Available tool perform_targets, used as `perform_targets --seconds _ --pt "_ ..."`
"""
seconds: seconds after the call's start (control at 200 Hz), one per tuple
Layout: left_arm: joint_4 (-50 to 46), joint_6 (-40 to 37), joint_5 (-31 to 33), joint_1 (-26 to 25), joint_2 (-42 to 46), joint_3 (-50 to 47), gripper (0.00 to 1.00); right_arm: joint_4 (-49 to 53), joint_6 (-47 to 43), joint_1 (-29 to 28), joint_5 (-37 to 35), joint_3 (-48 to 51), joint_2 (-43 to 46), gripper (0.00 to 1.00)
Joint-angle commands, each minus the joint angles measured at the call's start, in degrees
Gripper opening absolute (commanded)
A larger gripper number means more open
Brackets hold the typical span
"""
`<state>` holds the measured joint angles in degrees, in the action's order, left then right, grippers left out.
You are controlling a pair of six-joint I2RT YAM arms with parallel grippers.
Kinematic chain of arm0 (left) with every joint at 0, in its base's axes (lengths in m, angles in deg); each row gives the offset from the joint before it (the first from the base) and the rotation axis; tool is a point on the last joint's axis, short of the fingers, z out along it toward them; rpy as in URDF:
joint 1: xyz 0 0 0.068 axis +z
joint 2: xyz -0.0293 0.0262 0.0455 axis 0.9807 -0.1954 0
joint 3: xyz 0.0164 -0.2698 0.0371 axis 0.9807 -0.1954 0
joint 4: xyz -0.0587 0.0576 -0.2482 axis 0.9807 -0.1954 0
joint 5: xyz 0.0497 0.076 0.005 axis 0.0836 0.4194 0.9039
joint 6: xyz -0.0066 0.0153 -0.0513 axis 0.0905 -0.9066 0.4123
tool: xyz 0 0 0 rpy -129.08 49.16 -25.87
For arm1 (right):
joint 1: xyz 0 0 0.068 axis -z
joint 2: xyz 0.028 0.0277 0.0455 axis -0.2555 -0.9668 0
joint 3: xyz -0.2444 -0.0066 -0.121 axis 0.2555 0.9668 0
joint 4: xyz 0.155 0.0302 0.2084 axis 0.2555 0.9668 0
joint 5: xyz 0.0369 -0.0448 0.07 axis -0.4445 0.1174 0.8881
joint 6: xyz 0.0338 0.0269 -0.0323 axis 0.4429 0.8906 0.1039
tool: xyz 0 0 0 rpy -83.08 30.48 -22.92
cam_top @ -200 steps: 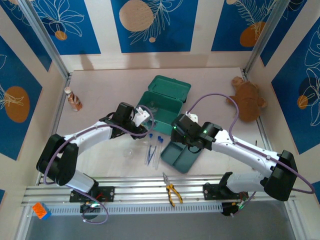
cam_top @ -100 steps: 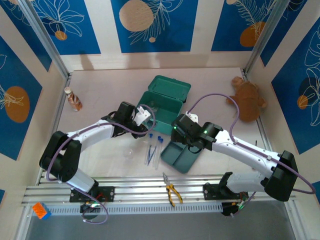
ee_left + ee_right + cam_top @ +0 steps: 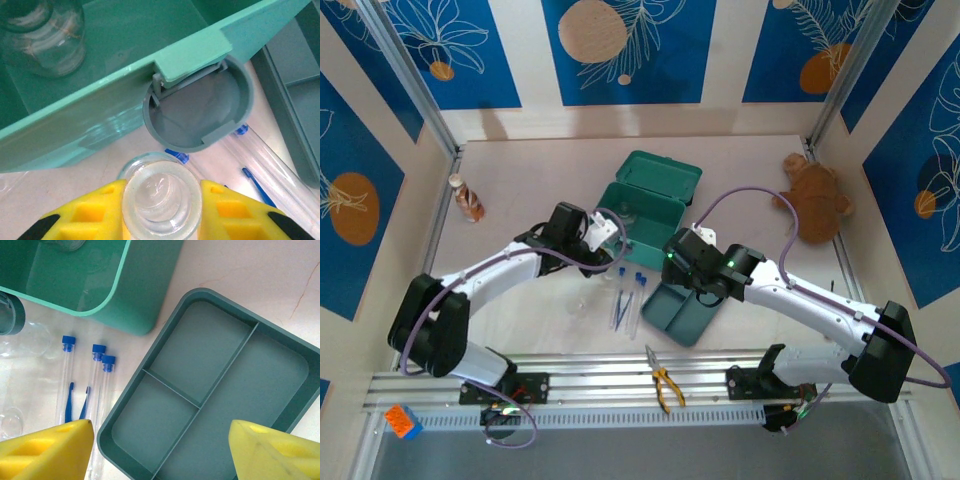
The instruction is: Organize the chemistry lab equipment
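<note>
Left end effector clamps a glass flask just outside the green box. Right end effector gapes empty over the tray. Blue-capped test tubes lie on pale counter; blue leaf-print walls.

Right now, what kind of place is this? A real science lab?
Probably a robot practice booth, not a real lab: painted blue panels wall in a small table, and a plush toy shares it with test tubes and a green box.
</note>
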<state>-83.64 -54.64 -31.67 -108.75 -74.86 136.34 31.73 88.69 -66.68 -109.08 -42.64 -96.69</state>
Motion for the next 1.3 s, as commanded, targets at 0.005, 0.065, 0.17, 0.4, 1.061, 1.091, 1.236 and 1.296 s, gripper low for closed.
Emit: perform_targets --seconds 0.005,0.065,0.17,0.4,1.061,1.091,1.236,1.296 --pt "-3.6 -1.1 0.2 0.8 2.7 0.2 0.28 0.6 1.1 -0.4 -0.7 0.6 0.8 0.72" --pt "-5.4 -1.6 0.2 1.4 3.2 0.6 0.28 0.4 0.9 -0.5 -0.6 0.4 0.5 0.72" --pt "-8.0 -2.2 0.0 2.7 4.6 0.8 0.27 0.0 0.4 -0.5 -0.4 -0.3 -0.4 0.72" --pt "-15.4 -4.6 -1.1 4.6 8.1 3.5 0.27 -1.2 -0.9 -0.5 0.0 -1.4 -2.0 0.72" --pt "-28.5 -1.3 -3.6 4.4 -0.7 32.7 0.27 -1.3 -1.8 0.5 -0.2 -0.7 0.4 0.72" --pt "-28.6 -1.2 -3.6 4.4 -1.7 33.9 0.27 -1.3 -1.6 0.6 -0.4 -0.4 0.8 0.72" --pt "-28.3 -0.9 -3.3 3.8 -5.9 38.0 0.27 -0.5 -0.9 0.6 -0.8 0.7 2.3 0.72" --pt "-27.9 -0.8 -3.1 3.3 -7.4 39.2 0.27 -0.3 -0.6 0.8 -1.0 1.2 2.9 0.72"
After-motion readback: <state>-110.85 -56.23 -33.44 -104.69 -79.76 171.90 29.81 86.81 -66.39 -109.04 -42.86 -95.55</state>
